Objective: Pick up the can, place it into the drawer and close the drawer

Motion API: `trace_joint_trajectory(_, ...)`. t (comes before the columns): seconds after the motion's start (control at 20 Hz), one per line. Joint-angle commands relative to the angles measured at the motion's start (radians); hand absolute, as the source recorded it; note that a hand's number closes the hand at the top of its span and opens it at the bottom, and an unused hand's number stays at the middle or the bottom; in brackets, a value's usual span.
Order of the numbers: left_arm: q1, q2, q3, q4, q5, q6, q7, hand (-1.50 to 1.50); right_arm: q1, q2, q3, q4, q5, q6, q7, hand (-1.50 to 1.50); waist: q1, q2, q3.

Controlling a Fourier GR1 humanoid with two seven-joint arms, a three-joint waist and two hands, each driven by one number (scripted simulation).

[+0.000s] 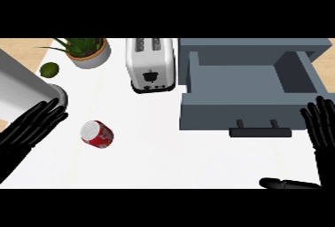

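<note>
Head view. The can [97,134] stands upright on the counter [170,159] near its left edge. My left robot hand [29,127] is just beside it on the left, fingers straight and spread. My right robot hand [322,126], likewise spread, rests by the open drawer [222,113], well apart from the can. The left is the nearer.

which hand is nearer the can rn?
The left hand. It lies open just left of the red can. The right hand is far off, past the open drawer.
</note>
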Motion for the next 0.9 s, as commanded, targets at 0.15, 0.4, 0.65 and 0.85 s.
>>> trace_joint_trajectory(0.15, -0.003, -0.075, 0.006, 0.077, -0.097, -0.038, -0.031, -1.5, 0.014, 0.006, -0.024, -0.016, -0.004, 0.017, 0.016, -1.5, 0.0, 0.0, 0.0)
trace_joint_trajectory(0.4, -0.041, -0.052, 0.056, 0.122, -0.069, -0.068, -0.008, -1.5, 0.051, 0.009, -0.053, 0.046, -0.016, 0.063, -0.081, -1.5, 0.0, 0.0, 0.0)
trace_joint_trajectory(0.65, -0.062, -0.143, -0.022, 0.17, -0.236, -0.05, -0.088, -1.5, 0.047, 0.012, -0.056, -0.052, -0.015, 0.052, 0.01, -1.5, 0.0, 0.0, 0.0)
trace_joint_trajectory(0.85, -0.09, -0.165, -0.028, 0.282, -0.319, -0.062, -0.171, -1.5, 0.154, 0.068, -0.01, 0.014, 0.029, 0.096, -0.168, -1.5, -0.004, 0.0, 0.0)
